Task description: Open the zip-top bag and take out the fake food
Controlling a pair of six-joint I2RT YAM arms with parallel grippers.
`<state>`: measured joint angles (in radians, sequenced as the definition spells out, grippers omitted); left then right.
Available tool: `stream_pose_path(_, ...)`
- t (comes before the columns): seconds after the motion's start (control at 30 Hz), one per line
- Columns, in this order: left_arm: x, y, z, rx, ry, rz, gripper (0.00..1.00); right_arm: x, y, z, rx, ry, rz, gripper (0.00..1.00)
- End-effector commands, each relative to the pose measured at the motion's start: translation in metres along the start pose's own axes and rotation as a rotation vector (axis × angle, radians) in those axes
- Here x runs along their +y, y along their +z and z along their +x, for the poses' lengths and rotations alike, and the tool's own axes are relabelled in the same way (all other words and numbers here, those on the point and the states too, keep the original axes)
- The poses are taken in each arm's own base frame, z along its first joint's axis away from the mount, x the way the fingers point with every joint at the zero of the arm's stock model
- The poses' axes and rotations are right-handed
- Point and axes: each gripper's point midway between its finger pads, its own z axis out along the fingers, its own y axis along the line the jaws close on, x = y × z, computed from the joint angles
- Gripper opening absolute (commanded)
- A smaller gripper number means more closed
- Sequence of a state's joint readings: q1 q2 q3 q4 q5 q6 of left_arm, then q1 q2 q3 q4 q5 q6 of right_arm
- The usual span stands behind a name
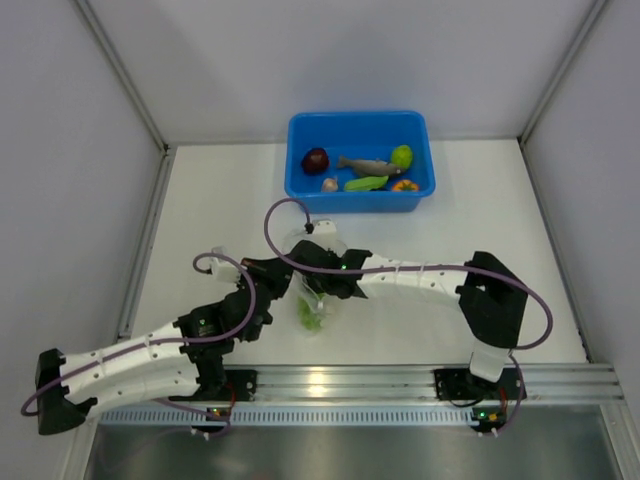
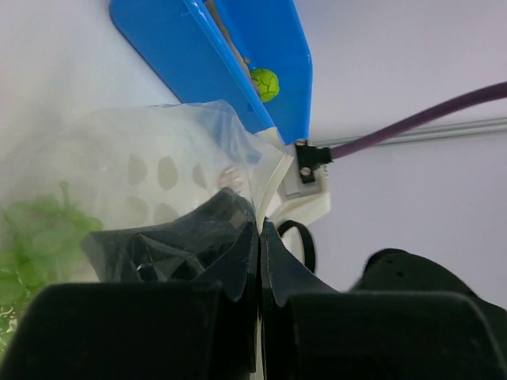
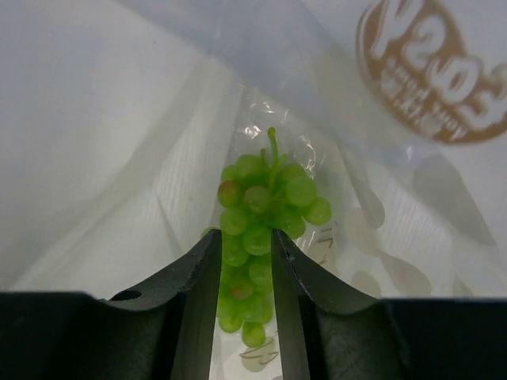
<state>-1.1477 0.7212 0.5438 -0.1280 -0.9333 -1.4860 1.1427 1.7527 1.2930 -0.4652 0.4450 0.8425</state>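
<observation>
left claw (image 2: 260,229) pressed together on bag (image 2: 142,158) film. right claw (image 3: 244,237) nearer: grapes (image 3: 265,206) dead ahead between tips, long axis along fingers; narrow gap, no grip.

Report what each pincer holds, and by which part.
Left pincer pinches the bag by its edge. Right pincer holds nothing, the grapes lying beyond its tips.

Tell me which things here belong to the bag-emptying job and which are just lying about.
Job: zip-top bag; green grapes inside it.
Lying about: blue bin and the maroon ball, lime ball, grey long piece, green pod in it, purple cable.
</observation>
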Motion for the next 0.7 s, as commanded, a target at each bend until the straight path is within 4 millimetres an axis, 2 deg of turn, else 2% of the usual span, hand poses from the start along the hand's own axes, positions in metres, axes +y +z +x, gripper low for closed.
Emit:
stream_pose_path(0.0,-0.003,-0.002,-0.004,-0.014,-0.031,0.022,0.00,0.000,0.008,0.018,0.063,-0.016,0.030,0.33)
stream_pose_path(0.07,-0.003,-0.002,-0.004,-0.012,-0.028,0.022,0.00,-0.001,0.010,0.026,0.085,-0.021,0.033,0.34)
stream_pose_path(0.17,-0.004,-0.002,-0.004,-0.011,-0.020,0.023,0.00,-0.002,0.015,0.034,0.104,-0.019,0.027,0.42)
stream_pose_path(0.2,-0.004,-0.002,-0.003,-0.010,-0.016,0.022,0.00,-0.002,0.017,0.036,0.110,-0.022,0.028,0.49)
stream_pose_path(0.3,-0.003,-0.002,-0.003,-0.007,-0.009,0.022,0.00,0.000,0.025,0.045,0.143,-0.024,0.023,0.61)
stream_pose_path(0.4,-0.001,-0.002,-0.003,-0.007,-0.004,0.021,0.00,0.002,0.035,0.059,0.182,-0.019,0.008,0.67)
stream_pose_path(0.53,-0.002,-0.003,-0.005,-0.009,0.008,0.028,0.00,-0.006,0.049,0.076,0.219,-0.035,0.046,0.68)
stream_pose_path(0.67,-0.002,-0.005,-0.008,-0.014,0.012,0.032,0.00,-0.018,0.060,0.084,0.229,-0.046,0.093,0.67)
